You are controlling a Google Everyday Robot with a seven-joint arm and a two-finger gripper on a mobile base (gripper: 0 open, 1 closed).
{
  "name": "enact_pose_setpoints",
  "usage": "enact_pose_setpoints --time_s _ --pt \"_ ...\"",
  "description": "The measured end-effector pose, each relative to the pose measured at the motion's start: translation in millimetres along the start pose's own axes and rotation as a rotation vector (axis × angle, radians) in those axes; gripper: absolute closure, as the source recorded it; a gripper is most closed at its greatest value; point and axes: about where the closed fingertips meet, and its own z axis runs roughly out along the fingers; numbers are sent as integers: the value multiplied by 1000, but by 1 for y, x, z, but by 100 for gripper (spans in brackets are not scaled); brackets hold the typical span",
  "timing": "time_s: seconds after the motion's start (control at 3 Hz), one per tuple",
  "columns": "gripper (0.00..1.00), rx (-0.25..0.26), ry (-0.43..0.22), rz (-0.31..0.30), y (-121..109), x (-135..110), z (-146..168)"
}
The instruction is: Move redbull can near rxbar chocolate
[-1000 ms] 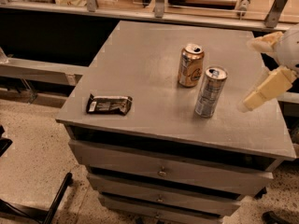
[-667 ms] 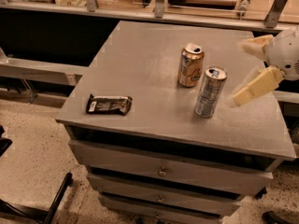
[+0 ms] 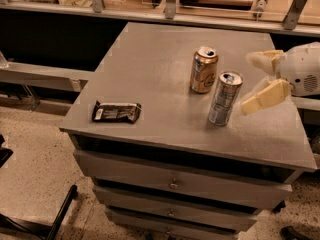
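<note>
Facing the redbull can [image 3: 225, 99] from the side away from the rxbar chocolate [image 3: 116, 112], the gripper [image 3: 247, 83] hangs just beside the can without touching it. The jaws are spread wide and hold nothing. One finger sits farther back, the other nearer the front, both around the height of the can's upper part. The redbull can stands upright on the counter [image 3: 150, 59]. The rxbar chocolate lies flat, well apart from the can, toward the opposite front corner. A gold can [image 3: 204, 70] stands just beside the redbull can, slightly behind it.

Probable faults from this position:
- Tipping: the can is tall and slim, so one finger touching before the other would likely push it over.
- Collision: the gold can is close enough that a finger passing behind the redbull can could strike it.
- Slip: a grip set too high or off-centre may let the can swing during transfer.
</note>
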Motion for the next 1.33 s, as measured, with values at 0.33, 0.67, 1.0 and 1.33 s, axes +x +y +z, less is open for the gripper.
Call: enact_pose_setpoints --time_s 0.33,0.67,1.0,1.33 --pt "0 -20 -66 16 3 -3 6" --pt "12 -27 -80 17 4 -5 8" --pt "35 -30 -79 14 5 -6 10" --pt "58 -34 -79 12 6 -8 11"
